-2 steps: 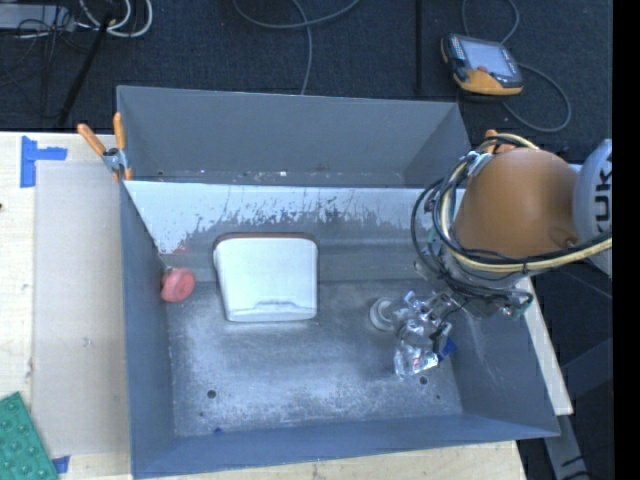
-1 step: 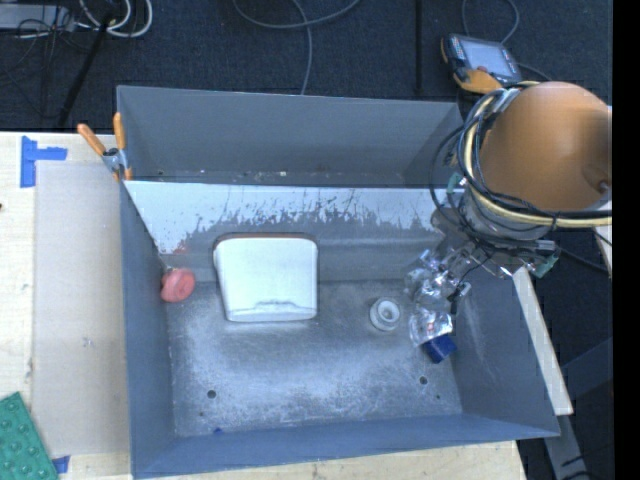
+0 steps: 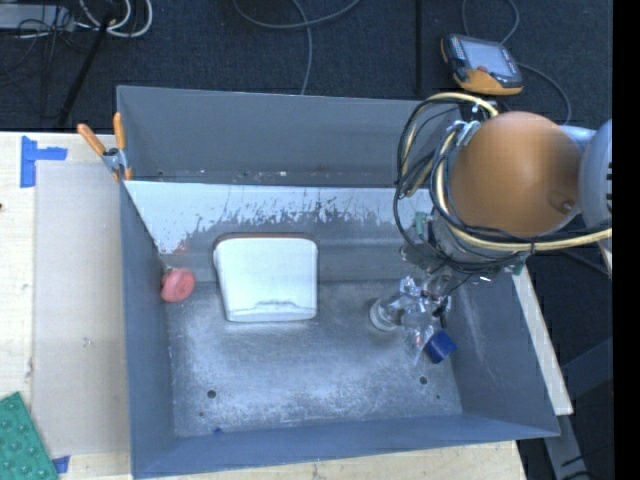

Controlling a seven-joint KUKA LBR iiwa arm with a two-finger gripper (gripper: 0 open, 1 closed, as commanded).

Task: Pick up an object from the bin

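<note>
Two small things lie close by the tool [image 3: 418, 313], low over the right side of the bin [image 3: 300, 408]: a grey round piece [image 3: 382, 315] just to its left and a blue piece [image 3: 438, 346] just on its near side. We cannot tell whether the tool is open or closed. A white tub [image 3: 266, 278] and a pink lump [image 3: 178, 285] sit well apart to the left.

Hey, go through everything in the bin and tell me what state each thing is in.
White tub: sitting on the bin floor, untouched.
Pink knob: lying beside the tub, apart from it.
Blue piece: beside the gripper; held or loose, unclear.
Gripper: low over the floor on the right.
</note>
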